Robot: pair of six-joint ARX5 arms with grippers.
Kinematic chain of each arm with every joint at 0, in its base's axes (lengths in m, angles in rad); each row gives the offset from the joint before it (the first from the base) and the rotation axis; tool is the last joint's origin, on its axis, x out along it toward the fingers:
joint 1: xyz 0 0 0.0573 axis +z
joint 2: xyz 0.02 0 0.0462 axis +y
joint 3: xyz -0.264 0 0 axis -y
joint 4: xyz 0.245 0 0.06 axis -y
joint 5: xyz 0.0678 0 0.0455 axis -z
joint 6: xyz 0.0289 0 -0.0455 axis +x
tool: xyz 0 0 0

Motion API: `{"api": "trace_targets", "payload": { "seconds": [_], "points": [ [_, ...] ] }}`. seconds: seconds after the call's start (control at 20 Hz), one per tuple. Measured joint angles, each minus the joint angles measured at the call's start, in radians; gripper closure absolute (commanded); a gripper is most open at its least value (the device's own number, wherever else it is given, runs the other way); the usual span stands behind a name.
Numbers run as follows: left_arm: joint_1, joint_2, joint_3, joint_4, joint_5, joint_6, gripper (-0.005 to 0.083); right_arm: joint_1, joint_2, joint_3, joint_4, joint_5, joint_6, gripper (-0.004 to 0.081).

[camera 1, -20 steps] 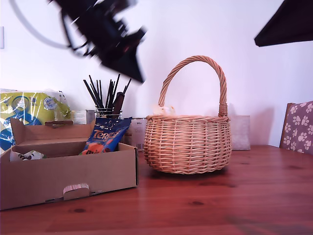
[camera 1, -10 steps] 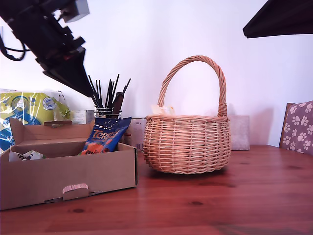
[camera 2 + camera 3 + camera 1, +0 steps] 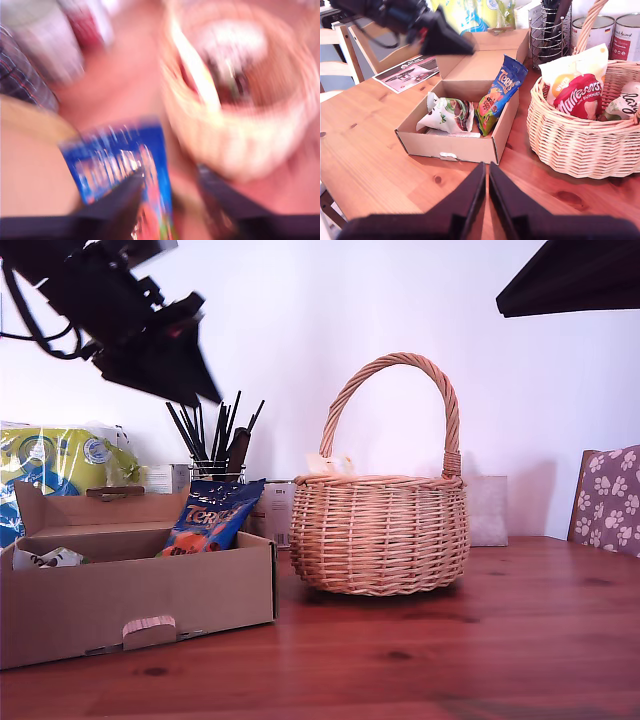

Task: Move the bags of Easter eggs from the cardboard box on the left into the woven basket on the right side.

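The cardboard box [image 3: 140,595] [image 3: 450,145] stands open at the exterior view's left. A dark blue bag [image 3: 212,517] [image 3: 501,90] [image 3: 120,165] leans on its wall, and a green-and-white bag [image 3: 447,114] [image 3: 45,558] lies inside. The woven basket [image 3: 380,530] [image 3: 580,145] [image 3: 240,130] holds a red-and-cream bag [image 3: 570,67] and a white-and-black one [image 3: 625,105]. My first gripper [image 3: 195,385] [image 3: 170,197] hovers open, high above the box. Its wrist view is blurred. My second gripper [image 3: 486,195] is shut on nothing, above the table in front of the box.
Behind the box are a wire holder of dark sticks [image 3: 215,445] [image 3: 547,30] and a yellow-green plastic pack [image 3: 60,465]. Two tins [image 3: 615,30] stand behind the basket. A paw-print chair [image 3: 610,500] sits at the exterior view's right. A leaflet [image 3: 407,72] lies beyond the box.
My first arm swung from near the basket's handle to the exterior view's left, then came back a little towards the box's middle. The bags and basket stayed put.
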Motion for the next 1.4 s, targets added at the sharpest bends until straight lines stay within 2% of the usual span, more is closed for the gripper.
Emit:
{"api": "trace_targets", "payload": {
  "seconds": [0.1, 0.25, 0.35, 0.55, 0.7, 1.1, 1.25, 1.4],
  "points": [
    [-0.004, 0.000, 0.001, 0.080, -0.006, 0.010, 0.0136, 0.000, 0.000, 0.000, 0.000, 0.000, 0.000, 0.0782],
    [-0.033, 0.000, 0.003, 0.081, -0.007, 0.255, 0.0136, 0.000, 0.000, 0.000, 0.000, 0.000, 0.000, 0.0782],
    [-0.047, 0.001, 0.020, 0.041, 0.003, 0.459, 0.0137, 0.000, 0.000, 0.000, 0.000, 0.000, 0.000, 0.0782],
    [-0.043, 0.006, 0.108, -0.098, -0.002, 0.656, 0.0137, 0.000, 0.000, 0.000, 0.000, 0.000, 0.000, 0.0782],
    [-0.038, 0.006, 0.119, -0.132, -0.012, 0.707, 0.0137, 0.000, 0.000, 0.000, 0.001, 0.000, 0.000, 0.0782],
    [-0.038, 0.006, 0.119, -0.233, -0.061, 0.710, 0.0138, 0.000, 0.000, 0.000, 0.006, 0.000, 0.000, 0.0782],
    [-0.038, 0.007, 0.122, -0.249, -0.066, 0.706, 0.0188, 0.000, 0.000, 0.000, 0.007, 0.000, 0.000, 0.0782],
    [-0.038, 0.064, 0.226, -0.357, -0.095, 0.649, 0.0188, 0.000, 0.000, 0.000, 0.008, 0.000, 0.000, 0.0782]
  ]
}}
